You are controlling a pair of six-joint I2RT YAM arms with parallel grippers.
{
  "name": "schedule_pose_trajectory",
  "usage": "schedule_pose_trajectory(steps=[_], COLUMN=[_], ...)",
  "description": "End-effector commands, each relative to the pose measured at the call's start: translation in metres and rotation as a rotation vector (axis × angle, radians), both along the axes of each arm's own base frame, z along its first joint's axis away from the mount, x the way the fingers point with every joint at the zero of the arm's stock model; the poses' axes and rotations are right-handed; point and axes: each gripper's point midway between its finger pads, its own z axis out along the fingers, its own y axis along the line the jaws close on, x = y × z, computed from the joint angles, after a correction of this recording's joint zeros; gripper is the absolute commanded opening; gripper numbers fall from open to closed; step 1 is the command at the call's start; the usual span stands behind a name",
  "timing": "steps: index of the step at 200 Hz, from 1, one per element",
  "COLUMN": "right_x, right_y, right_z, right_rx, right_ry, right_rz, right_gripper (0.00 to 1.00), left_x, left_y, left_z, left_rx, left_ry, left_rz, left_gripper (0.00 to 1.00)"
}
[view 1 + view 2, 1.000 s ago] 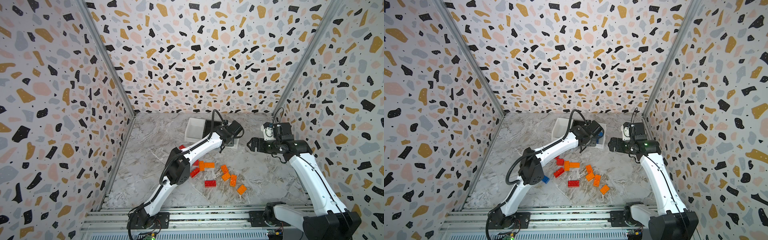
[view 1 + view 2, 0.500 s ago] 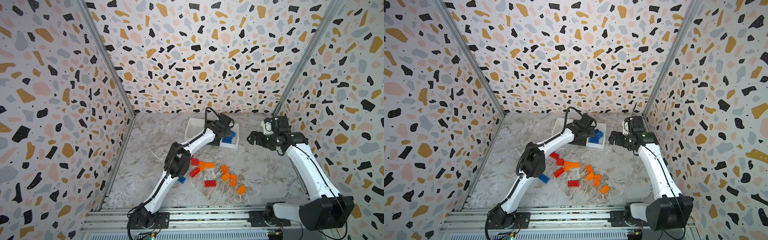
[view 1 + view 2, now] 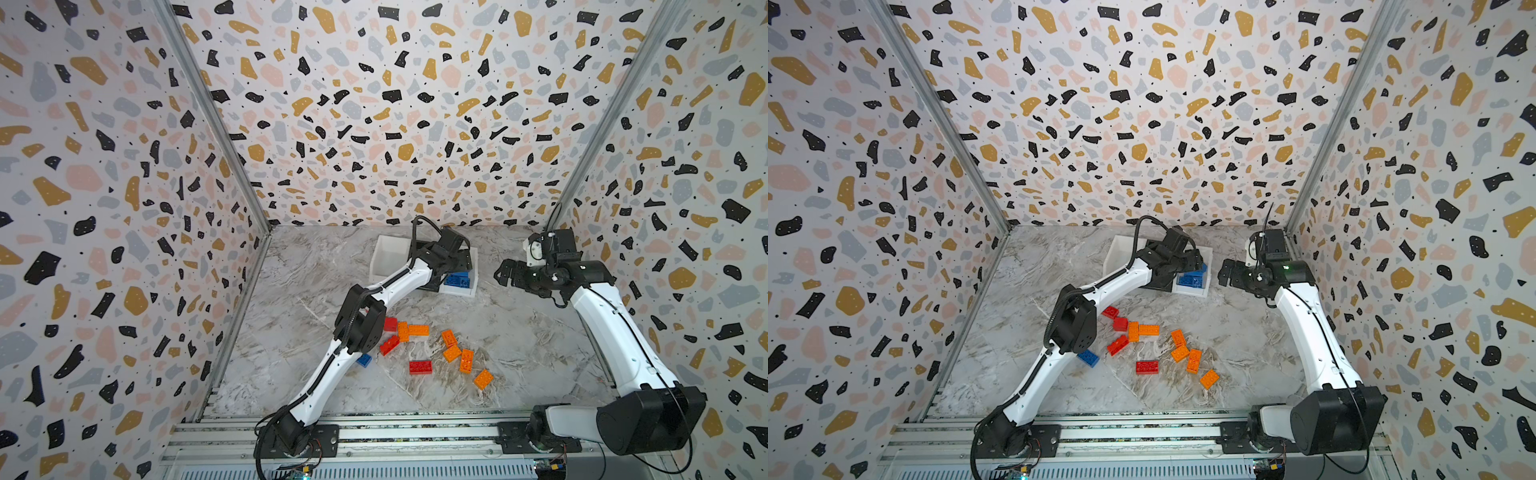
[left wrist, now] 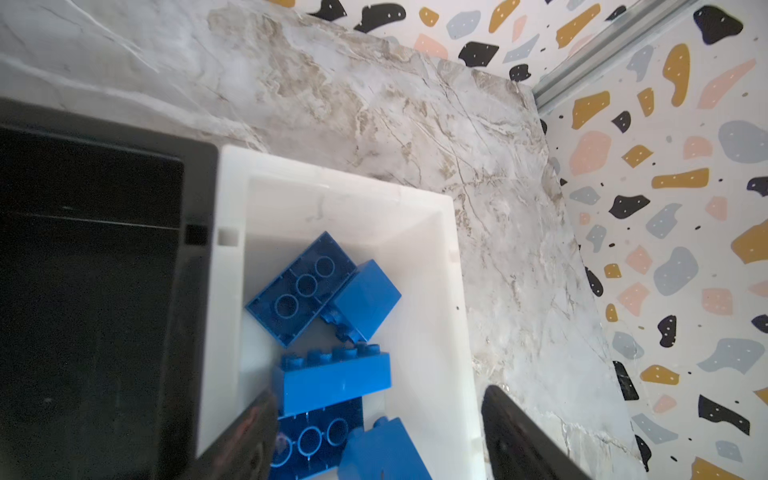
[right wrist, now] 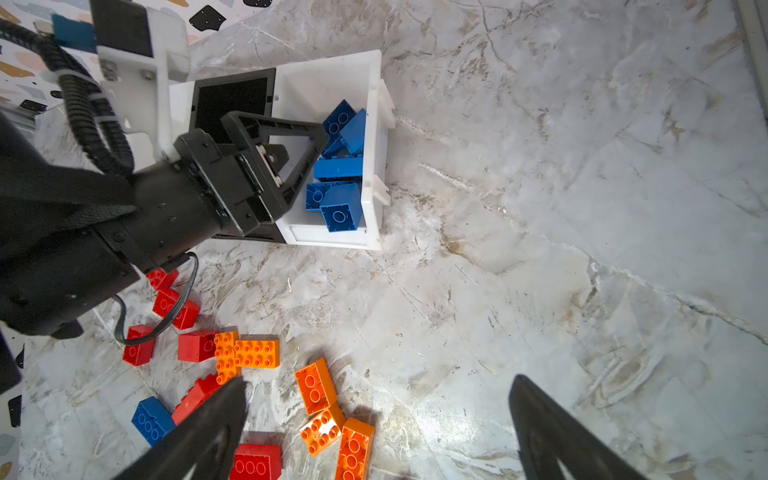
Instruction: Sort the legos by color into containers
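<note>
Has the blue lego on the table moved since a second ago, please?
No. In a top view the blue lego keeps its spot left of the slanted red lego.

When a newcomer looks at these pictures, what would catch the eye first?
First, the red and orange studded plastic bricks scattered at the centre of the marbled table. Next, the blue studded plastic bricks piled in the white rectangular plastic bin at the back, under the open left claw.
</note>
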Motion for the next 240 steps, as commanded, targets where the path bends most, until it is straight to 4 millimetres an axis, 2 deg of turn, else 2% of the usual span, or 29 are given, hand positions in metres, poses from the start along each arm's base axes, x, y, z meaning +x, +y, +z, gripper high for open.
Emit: schedule_pose_trajectory(steps=[1, 18, 36, 37, 39, 72, 102, 119, 141, 162, 191, 226, 240], right_x=[0.003, 0.005, 0.006, 0.006, 0.006, 0.005, 0.0, -0.004, -0.008, -0.012, -0.022, -0.037, -0.042], right_y=[-0.002, 0.004, 0.019, 0.02, 0.022, 0.058, 0.084, 0.096, 0.107, 0.115, 0.117, 0.107, 0.103], right_z=[0.025, 0.026, 0.024, 0.024, 0.023, 0.013, 0.009, 0.009, 0.013, 0.017, 0.02, 0.015, 0.012], right_rx=[-0.009, -0.006, -0.01, -0.011, -0.014, -0.023, -0.009, -0.009, -0.003, -0.014, -0.015, -0.019, -0.012], right_ry=[-0.066, -0.077, -0.078, -0.078, -0.08, -0.068, -0.075, -0.08, -0.093, -0.102, -0.11, -0.121, -0.123], right_rz=[0.003, 0.024, 0.065, 0.07, 0.077, 0.174, 0.238, 0.268, 0.297, 0.326, 0.333, 0.297, 0.279], right_gripper=[0.99, 0.99, 0.99, 0.99, 0.99, 0.99, 0.99, 0.99, 0.99, 0.99, 0.99, 0.99, 0.99], left_x=[0.004, -0.01, -0.036, -0.036, -0.041, -0.107, -0.177, -0.214, -0.249, -0.267, -0.276, -0.278, -0.275], left_y=[0.027, 0.059, 0.106, 0.108, 0.114, 0.206, 0.275, 0.302, 0.324, 0.335, 0.339, 0.33, 0.323], left_z=[0.057, 0.064, 0.064, 0.07, 0.063, 0.056, 0.028, 0.004, -0.017, -0.033, -0.051, -0.078, -0.081], left_rx=[-0.003, 0.071, 0.165, 0.161, 0.179, 0.237, 0.23, 0.208, 0.174, 0.173, 0.161, 0.126, 0.123], left_ry=[-0.069, -0.05, -0.027, -0.037, -0.022, -0.002, 0.099, 0.165, 0.216, 0.245, 0.273, 0.309, 0.315], left_rz=[0.067, 0.134, 0.231, 0.24, 0.247, 0.42, 0.561, 0.606, 0.66, 0.688, 0.709, 0.692, 0.675], left_gripper=[0.78, 0.77, 0.72, 0.72, 0.71, 0.69, 0.69, 0.68, 0.67, 0.67, 0.68, 0.7, 0.7])
